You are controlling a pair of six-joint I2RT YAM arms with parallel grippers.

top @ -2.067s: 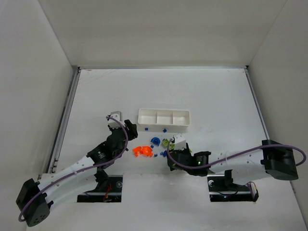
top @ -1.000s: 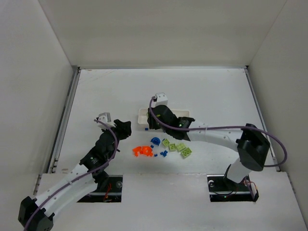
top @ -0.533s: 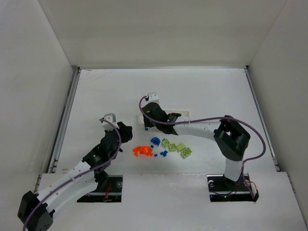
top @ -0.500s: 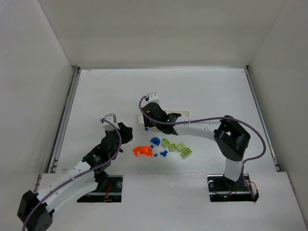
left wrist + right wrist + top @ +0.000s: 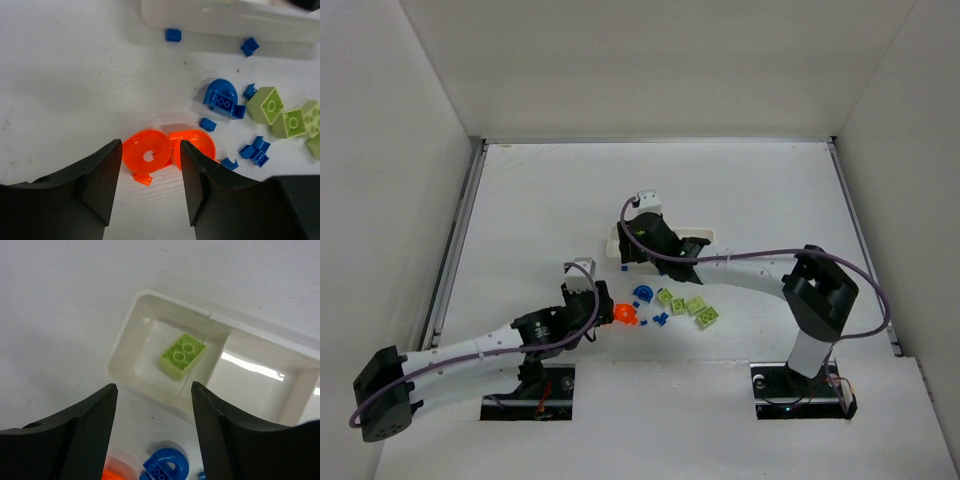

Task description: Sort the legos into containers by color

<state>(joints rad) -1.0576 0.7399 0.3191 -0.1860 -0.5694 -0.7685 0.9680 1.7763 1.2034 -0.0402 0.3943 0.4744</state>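
One lime green brick [image 5: 183, 354] lies in the end compartment of the tray [image 5: 120, 347], which sits mid-worktop [image 5: 65, 85]. As far as the views show, nothing else is sorted. The right gripper [image 5: 153, 386] hangs above that compartment, jaws spread wide and empty. Between the tray and the near edge, the orange pieces [image 5: 196, 144], blue pieces [image 5: 220, 97] and loose green bricks [image 5: 265, 105] lie unsorted. The left gripper [image 5: 150, 144] is low over the orange ones, jaws wide apart either side of a round orange piece [image 5: 147, 151], gripping nothing. The sort looks barely begun, with orange likely next.
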